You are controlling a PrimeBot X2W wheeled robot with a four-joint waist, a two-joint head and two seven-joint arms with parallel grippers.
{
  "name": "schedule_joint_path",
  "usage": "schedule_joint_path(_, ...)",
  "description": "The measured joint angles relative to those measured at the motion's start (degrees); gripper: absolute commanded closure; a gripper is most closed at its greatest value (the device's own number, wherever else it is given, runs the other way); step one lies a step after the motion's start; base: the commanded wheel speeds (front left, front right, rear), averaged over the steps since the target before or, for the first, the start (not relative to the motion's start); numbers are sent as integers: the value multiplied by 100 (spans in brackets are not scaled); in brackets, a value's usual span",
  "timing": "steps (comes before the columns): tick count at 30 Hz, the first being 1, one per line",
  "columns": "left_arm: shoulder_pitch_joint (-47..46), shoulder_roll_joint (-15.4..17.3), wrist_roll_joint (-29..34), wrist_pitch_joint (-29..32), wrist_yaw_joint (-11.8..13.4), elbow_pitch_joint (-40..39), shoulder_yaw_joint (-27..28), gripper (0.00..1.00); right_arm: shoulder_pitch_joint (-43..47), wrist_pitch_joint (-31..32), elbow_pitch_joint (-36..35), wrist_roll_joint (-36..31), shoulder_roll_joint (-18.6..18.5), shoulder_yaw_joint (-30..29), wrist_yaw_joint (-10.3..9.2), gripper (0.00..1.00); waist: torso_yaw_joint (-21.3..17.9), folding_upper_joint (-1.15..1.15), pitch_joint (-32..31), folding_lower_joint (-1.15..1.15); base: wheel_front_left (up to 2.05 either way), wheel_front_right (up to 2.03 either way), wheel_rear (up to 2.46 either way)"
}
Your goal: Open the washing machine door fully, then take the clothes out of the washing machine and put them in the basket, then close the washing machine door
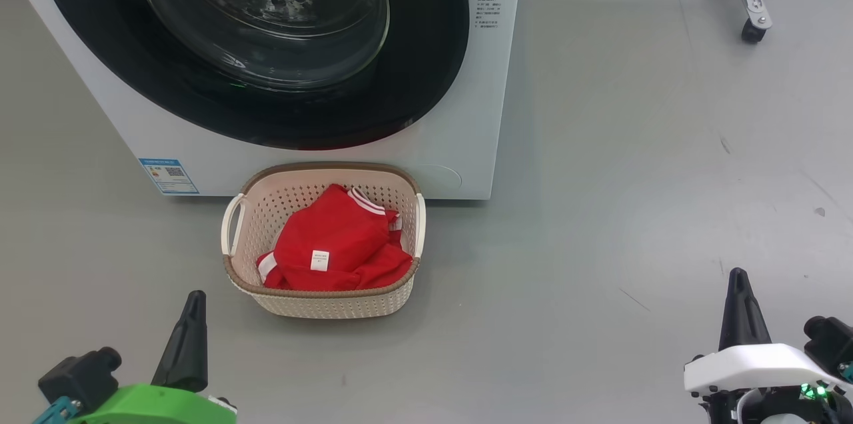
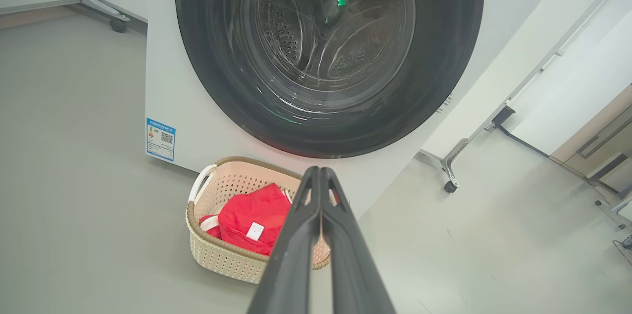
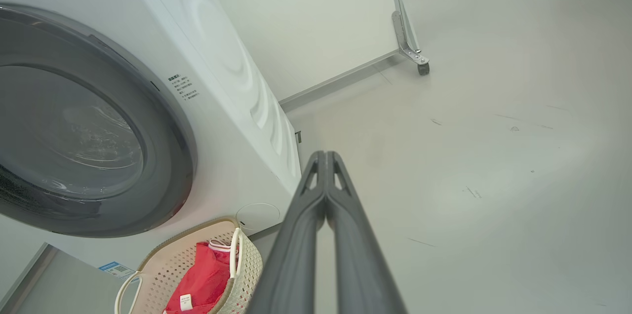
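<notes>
1. I see bright red jersey clothes (image 1: 333, 237), white tag (image 1: 320, 260) up, heaped in the cream perforated plastic basket (image 1: 320, 167) with a brown woven-look rim.
2. The basket stands on the grey floor (image 1: 600, 211), just before the white box-shaped washing machine (image 1: 483, 111); its glossy black-rimmed round glass door (image 1: 406, 91) is closed.
3. The machine's blue label (image 1: 168, 176) is unreadable.
4. My left gripper (image 1: 195, 295) and right gripper (image 1: 736, 274) are both clenched and empty.

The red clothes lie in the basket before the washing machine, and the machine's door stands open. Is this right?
No. The washing machine door is closed, as the head view shows. The red clothes do lie in the basket before the washing machine.
</notes>
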Motion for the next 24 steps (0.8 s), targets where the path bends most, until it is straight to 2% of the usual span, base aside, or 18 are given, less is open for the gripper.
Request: schedule_joint_path(24, -46, -59, -1589, 443, 3, 185, 296, 100, -197, 454, 238, 2012, -155, -108, 226, 100, -125, 0, -104, 0, 0, 0, 0)
